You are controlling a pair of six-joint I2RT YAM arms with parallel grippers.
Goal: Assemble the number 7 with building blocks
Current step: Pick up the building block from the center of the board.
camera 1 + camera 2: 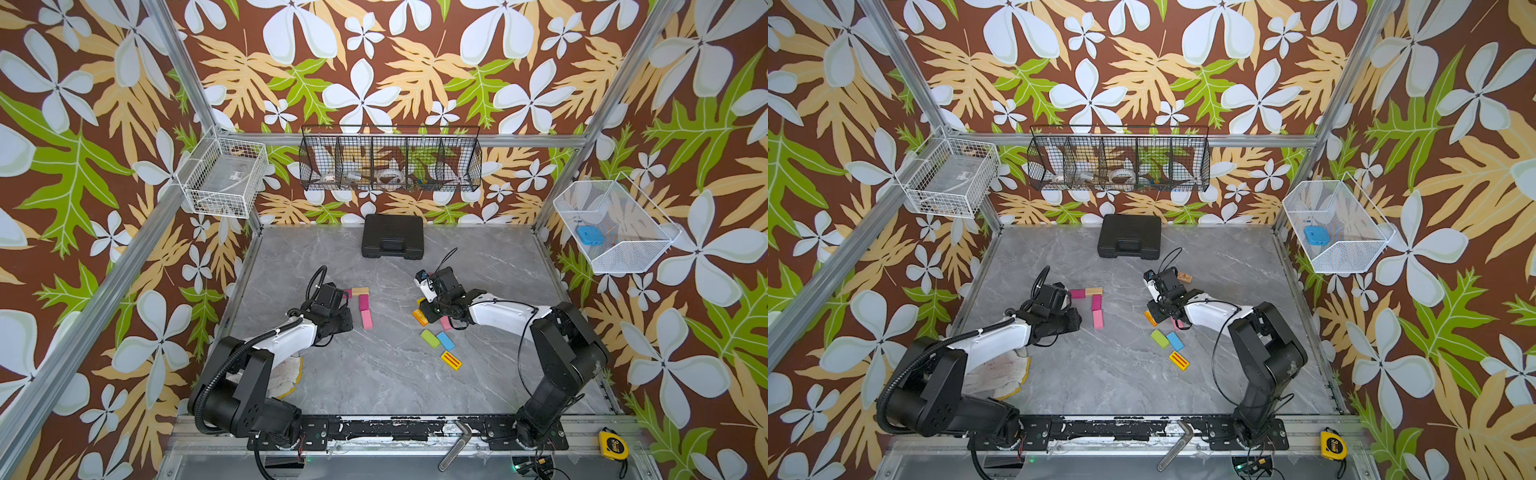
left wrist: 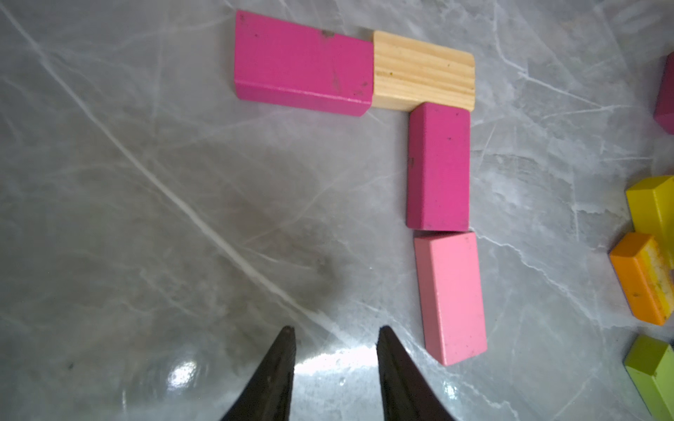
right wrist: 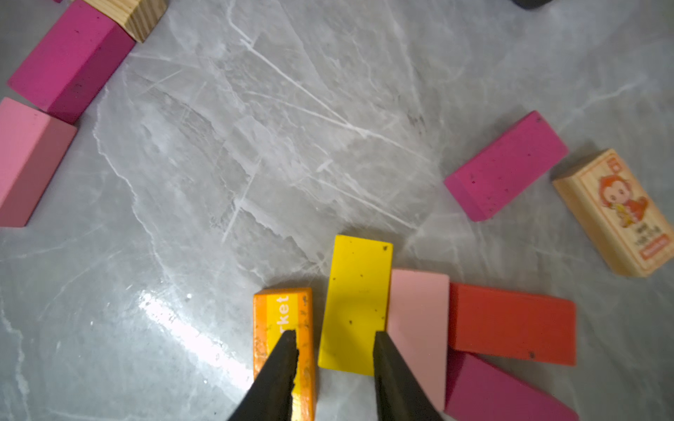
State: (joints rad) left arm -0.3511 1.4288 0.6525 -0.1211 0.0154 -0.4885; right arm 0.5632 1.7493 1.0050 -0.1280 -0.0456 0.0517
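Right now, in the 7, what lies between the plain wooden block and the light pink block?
A dark magenta rectangular block, touching both; the left wrist view shows it clearly.

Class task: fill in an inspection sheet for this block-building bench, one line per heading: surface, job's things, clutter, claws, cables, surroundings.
Surface: grey marbled table, scratched.
Job's things: magenta block, wood block, darker magenta block, pink block laid out as a 7; green block, blue block, striped block loose.
Clutter: black case at the back; tape measure on the front rail.
Claws: left claw open over bare table; right claw straddles the yellow block, grip unclear.
Cables: black cable loops beside the right arm.
Surroundings: black wire basket, white wire basket, mesh basket on floral walls.
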